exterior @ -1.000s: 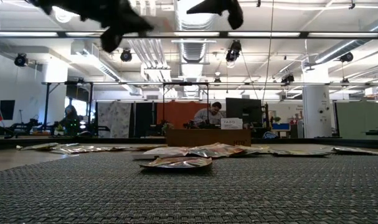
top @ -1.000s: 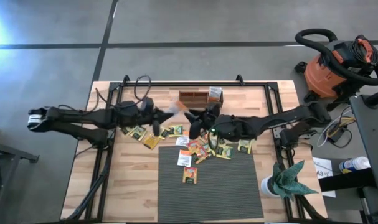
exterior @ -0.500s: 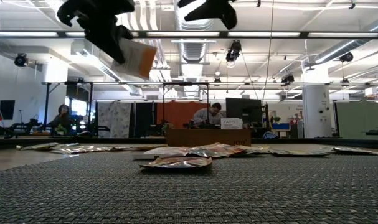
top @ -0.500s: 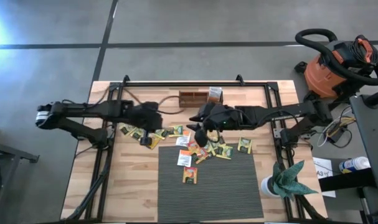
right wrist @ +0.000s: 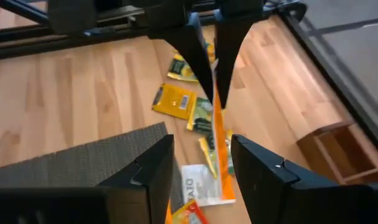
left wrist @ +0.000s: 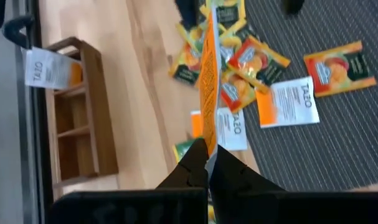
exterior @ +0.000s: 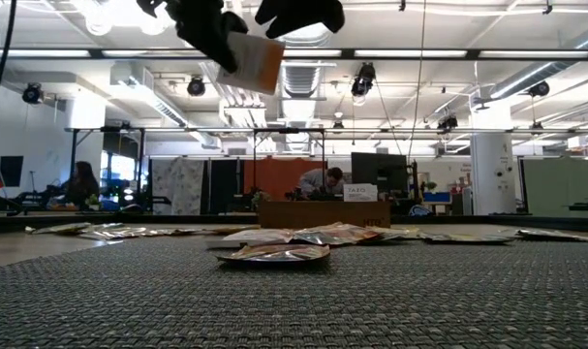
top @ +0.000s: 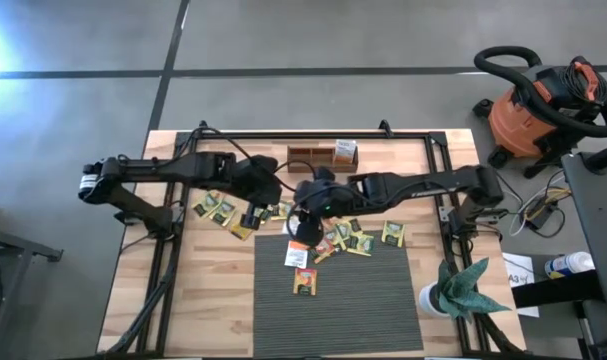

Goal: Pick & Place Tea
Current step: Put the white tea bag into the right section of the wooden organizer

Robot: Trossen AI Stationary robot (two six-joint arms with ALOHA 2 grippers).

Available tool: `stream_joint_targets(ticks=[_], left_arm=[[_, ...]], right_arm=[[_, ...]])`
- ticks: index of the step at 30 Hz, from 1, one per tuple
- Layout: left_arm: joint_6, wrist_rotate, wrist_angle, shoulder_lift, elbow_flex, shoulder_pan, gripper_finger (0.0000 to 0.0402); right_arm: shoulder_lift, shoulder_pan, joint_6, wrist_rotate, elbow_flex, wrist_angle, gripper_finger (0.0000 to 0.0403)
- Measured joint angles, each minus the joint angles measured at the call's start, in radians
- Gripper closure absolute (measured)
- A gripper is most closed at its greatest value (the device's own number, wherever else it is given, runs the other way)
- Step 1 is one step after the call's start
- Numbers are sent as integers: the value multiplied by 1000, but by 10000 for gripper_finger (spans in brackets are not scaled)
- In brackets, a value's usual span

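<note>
Clearly the left claw (left wrist: 207, 163) pinches a thin orange-and-white paper tea sachet (left wrist: 208, 87) by its edge above the desk (top: 208, 290), the right claw (right wrist: 201, 155) part open beside it. Light and floppy, it is best gripped near a corner.

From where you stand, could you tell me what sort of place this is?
Probably an open-plan robotics lab or workshop: exposed ceiling ducts and strip lights, a person at a monitor desk, and an orange shop vacuum beside the wooden table.

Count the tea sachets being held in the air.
1: an orange sachet pinched in the left gripper, above the pile, beside the right gripper's part-open fingers. None seems hidden.
</note>
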Motion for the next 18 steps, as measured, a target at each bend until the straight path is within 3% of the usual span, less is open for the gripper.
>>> stream_joint_targets(ticks=[10,18], left_arm=[[-30,33,30,0,23,-31,401],[-72,59,32,-5,24,-41,401]], right_arm=[[42,-2,-2,6,14,23,260],[42,-2,16,5,13,16,369]])
